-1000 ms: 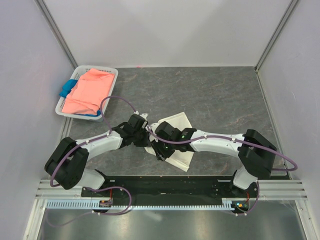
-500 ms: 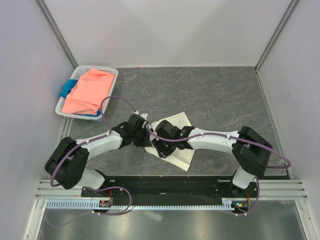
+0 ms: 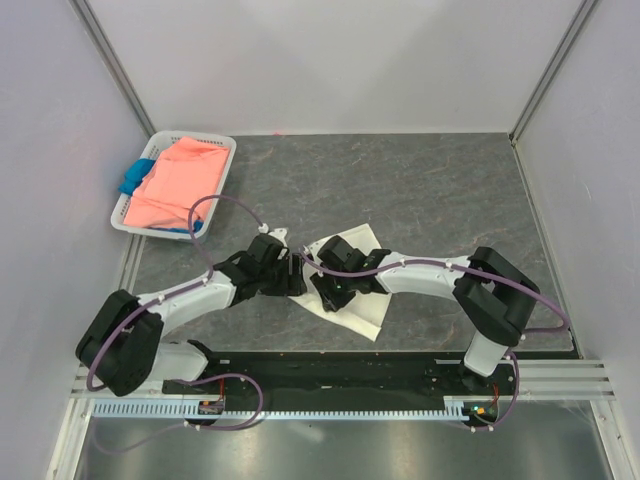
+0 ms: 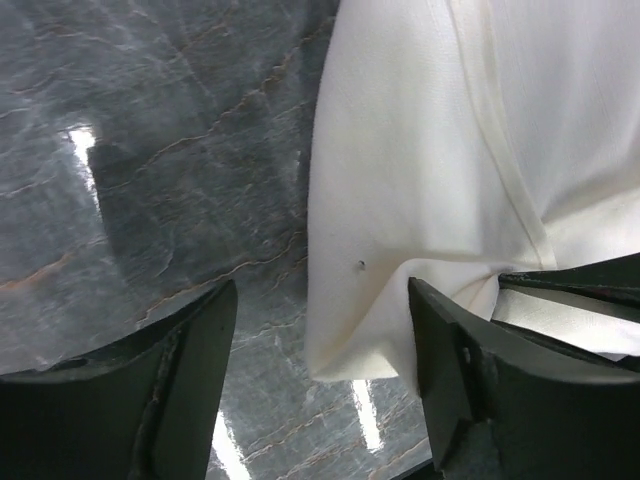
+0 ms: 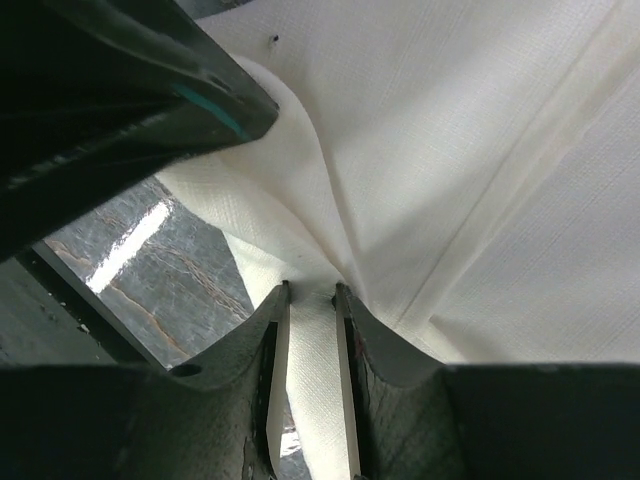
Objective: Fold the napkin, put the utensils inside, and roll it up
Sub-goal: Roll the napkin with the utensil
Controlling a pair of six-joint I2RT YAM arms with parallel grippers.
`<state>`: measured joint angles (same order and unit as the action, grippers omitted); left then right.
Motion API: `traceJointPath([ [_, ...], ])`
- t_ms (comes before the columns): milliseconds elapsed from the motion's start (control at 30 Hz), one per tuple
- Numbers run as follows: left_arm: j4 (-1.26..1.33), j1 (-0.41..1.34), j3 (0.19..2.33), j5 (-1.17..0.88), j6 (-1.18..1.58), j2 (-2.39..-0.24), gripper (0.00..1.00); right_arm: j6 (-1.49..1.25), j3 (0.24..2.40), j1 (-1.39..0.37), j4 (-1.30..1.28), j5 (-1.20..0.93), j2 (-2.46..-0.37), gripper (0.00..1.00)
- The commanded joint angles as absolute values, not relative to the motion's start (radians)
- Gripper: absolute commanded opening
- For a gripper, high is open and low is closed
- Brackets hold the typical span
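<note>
The off-white napkin [image 3: 366, 310] lies crumpled on the dark stone table, and both grippers meet at its left edge. My left gripper [image 3: 297, 283] is open; the napkin's folded corner [image 4: 400, 200] hangs loose between its wide-spread fingers [image 4: 190, 370] without being pinched. My right gripper [image 3: 326, 296] is shut on a bunched fold of the napkin [image 5: 450, 150], and creases fan out from its fingertips [image 5: 312, 295]. The left gripper's dark finger [image 5: 120, 80] sits close above it. The utensils are out of view.
A white basket [image 3: 218, 150] stands at the back left with a salmon-pink cloth [image 3: 175, 185] and a blue cloth [image 3: 134, 178] in it. Grey walls close in the table. The black base rail [image 3: 330, 370] runs along the near edge.
My left gripper has opened and let go of the napkin's corner, and its arm has swung a little nearer. My right gripper has narrowed onto the fold and come down a little.
</note>
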<state>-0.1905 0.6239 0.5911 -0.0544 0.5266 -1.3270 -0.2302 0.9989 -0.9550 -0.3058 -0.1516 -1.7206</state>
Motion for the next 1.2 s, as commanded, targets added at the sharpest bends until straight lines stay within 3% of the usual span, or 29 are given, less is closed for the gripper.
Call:
traceJointPath([
  [0, -0.164, 0.621, 0.540, 0.047, 0.558, -1.227, 0.82, -0.204, 0.963, -0.937, -0.270, -0.172, -1.758, 0.32],
  [167, -0.076, 0.618, 0.447, 0.055, 0.580, -1.109, 0.93, -0.207, 0.953, -0.920, -0.245, -0.207, -1.786, 0.31],
  [500, 0.119, 0.618, 0.262, -0.081, 0.551, -0.870, 0.98, -0.201, 0.956, -0.905, -0.238, -0.255, -1.824, 0.31],
  [767, 0.170, 0.618, 0.204, -0.066, 0.552, -0.819, 1.00, -0.201, 0.948, -0.905, -0.239, -0.264, -1.827, 0.31],
  [1033, 0.135, 0.617, 0.253, -0.005, 0.512, -0.884, 0.84, -0.201, 0.948, -0.904, -0.238, -0.278, -1.832, 0.31],
  [1167, 0.184, 0.612, 0.259, -0.008, 0.497, -0.919, 0.81, -0.202, 0.950, -0.904, -0.242, -0.282, -1.833, 0.31],
])
